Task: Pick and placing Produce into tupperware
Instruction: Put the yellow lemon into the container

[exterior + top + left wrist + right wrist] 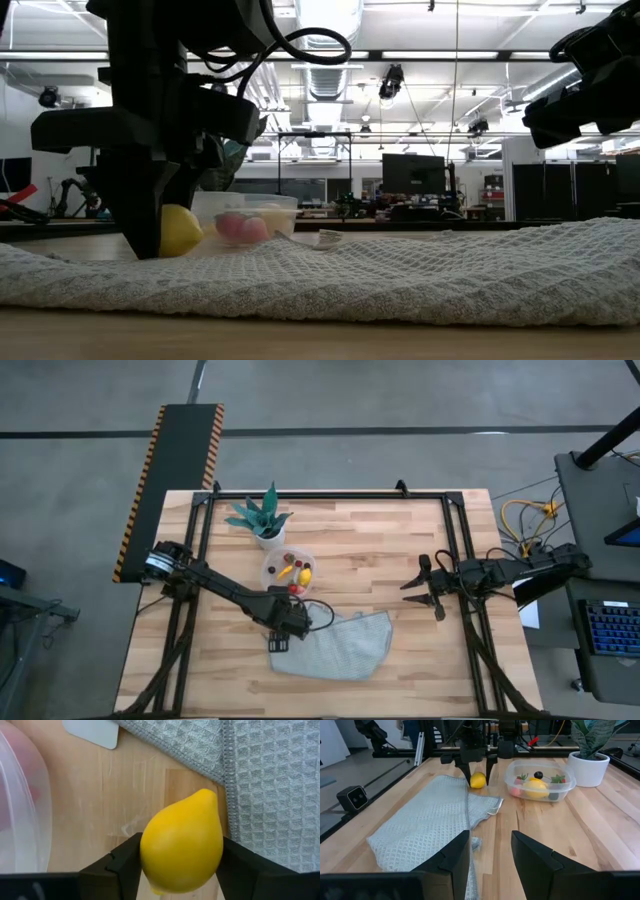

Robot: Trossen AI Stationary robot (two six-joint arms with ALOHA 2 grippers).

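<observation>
One lemon [182, 842] sits between the left gripper's [478, 776] fingers, which clasp it at the towel's [340, 645] edge, just beside the tupperware [288, 569]. Right gripper [420, 586] hovers well away from the towel, fingers apart and empty.

A grey waffle-weave cloth [335, 647] lies rumpled on the near half of the wooden table [400, 540], one corner folded over. A green spiky potted plant [262, 516] stands upright in a small white pot [587, 769] toward the far edge. A small white label sticks out over the wood from the cloth's edge.
</observation>
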